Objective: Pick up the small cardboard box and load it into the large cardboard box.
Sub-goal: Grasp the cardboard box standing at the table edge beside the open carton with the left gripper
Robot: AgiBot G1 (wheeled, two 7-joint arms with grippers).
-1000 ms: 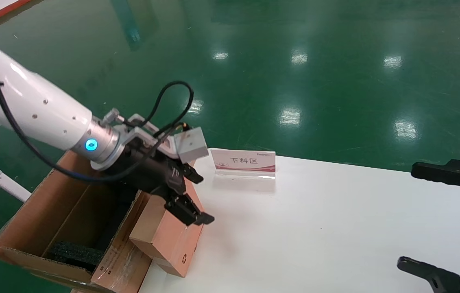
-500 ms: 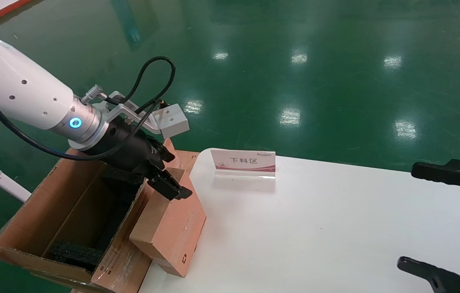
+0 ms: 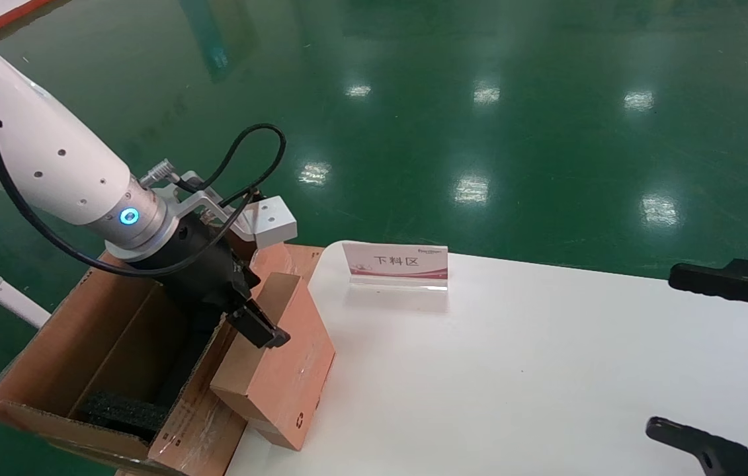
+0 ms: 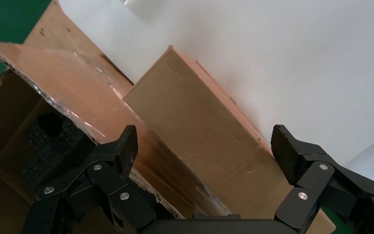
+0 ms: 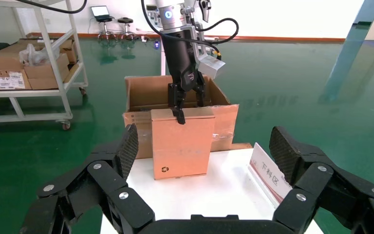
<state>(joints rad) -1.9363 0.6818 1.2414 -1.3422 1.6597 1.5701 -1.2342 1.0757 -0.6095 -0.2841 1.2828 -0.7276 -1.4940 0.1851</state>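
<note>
Left gripper [image 3: 241, 307] open-jawed over small cardboard box [image 3: 281, 370] beside large cardboard box [image 3: 116, 344]

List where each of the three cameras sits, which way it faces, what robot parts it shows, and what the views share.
Head view: on the robot's head, looking forward and down at the white table; left gripper and right gripper show.
Left wrist view: on the left wrist, looking at the small cardboard box between open fingers.
Right wrist view: on the right wrist, facing the left arm across the table.
Shared: the small box and the large cardboard box.
</note>
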